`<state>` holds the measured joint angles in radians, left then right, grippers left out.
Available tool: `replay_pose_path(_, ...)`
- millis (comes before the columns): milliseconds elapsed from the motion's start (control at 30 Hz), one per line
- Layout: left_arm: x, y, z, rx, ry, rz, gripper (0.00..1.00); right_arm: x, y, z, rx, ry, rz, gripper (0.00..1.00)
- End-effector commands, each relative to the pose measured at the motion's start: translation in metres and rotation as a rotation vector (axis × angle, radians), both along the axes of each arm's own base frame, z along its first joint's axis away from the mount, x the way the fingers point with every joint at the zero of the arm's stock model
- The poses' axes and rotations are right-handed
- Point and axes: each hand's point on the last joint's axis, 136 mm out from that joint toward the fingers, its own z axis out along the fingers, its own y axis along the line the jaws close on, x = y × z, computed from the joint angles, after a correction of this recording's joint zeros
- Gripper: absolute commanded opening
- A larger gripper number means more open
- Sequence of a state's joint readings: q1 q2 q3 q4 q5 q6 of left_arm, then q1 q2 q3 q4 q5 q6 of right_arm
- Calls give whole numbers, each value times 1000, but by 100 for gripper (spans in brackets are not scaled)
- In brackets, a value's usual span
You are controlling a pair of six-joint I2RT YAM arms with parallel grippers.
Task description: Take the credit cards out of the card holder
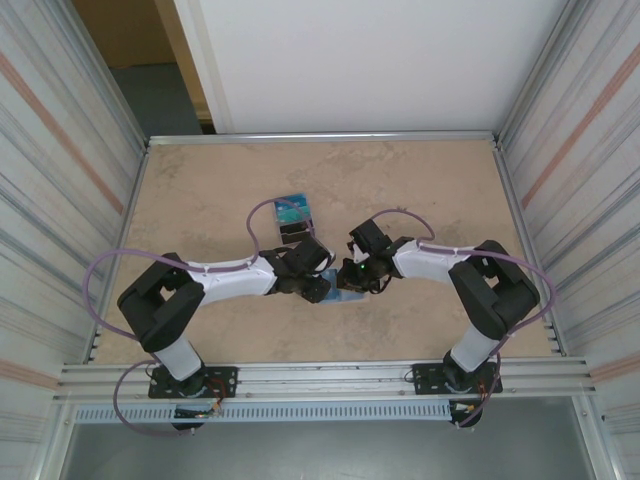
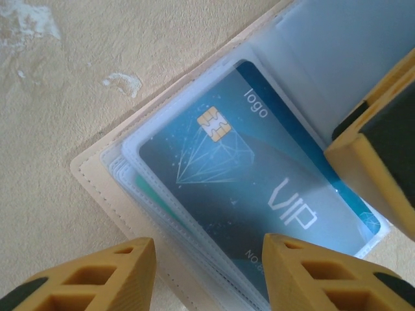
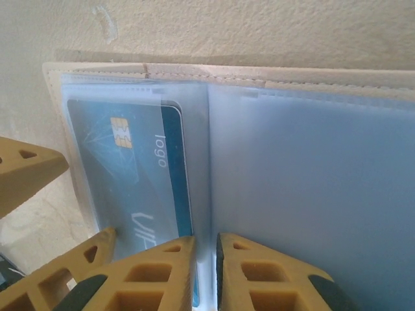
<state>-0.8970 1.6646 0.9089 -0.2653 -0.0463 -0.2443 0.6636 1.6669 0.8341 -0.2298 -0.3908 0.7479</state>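
Top view: finds card holder (image 1: 348,297) lying open at frame centre, wedged between left gripper (image 1: 320,289) and right gripper (image 1: 363,282), both equally close. Open tray of cards (image 1: 292,214) just above.

Left wrist: looks down on teal credit card (image 2: 253,175) tucked in card holder, chip and "VIP" face up, long axis upper left to lower right, directly ahead of parted jaws. Grips nothing.

Right wrist: appears to pinch card holder's middle fold at lower centre, jaws nearly closed.

Beige marbled tabletop (image 1: 200,200), ribbed metal side walls (image 1: 60,150), white back panel (image 1: 380,60)
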Motion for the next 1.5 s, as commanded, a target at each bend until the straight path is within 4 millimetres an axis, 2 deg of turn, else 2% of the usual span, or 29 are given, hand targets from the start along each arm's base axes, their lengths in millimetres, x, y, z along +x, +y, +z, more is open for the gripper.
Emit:
replay_pose_path(0,-3,1,-5,5,26,15,48,3,13,7,53,-6,24,16)
replay_pose_path(333,-7,1,-10,-7,49,20,47,4,13,14,104,-7,10,14)
replay_pose_path(800,-7,3,-11,-13,63,36,46,4,0,3,73,7,-22,14)
replay_pose_path(1233,-8,3,-14,-11,73,37,46,4,5,-1,102,17,-20,14)
replay_pose_path(1467,-9,2,-16,-13,85,34,46,4,8,0,174,32,-26,13)
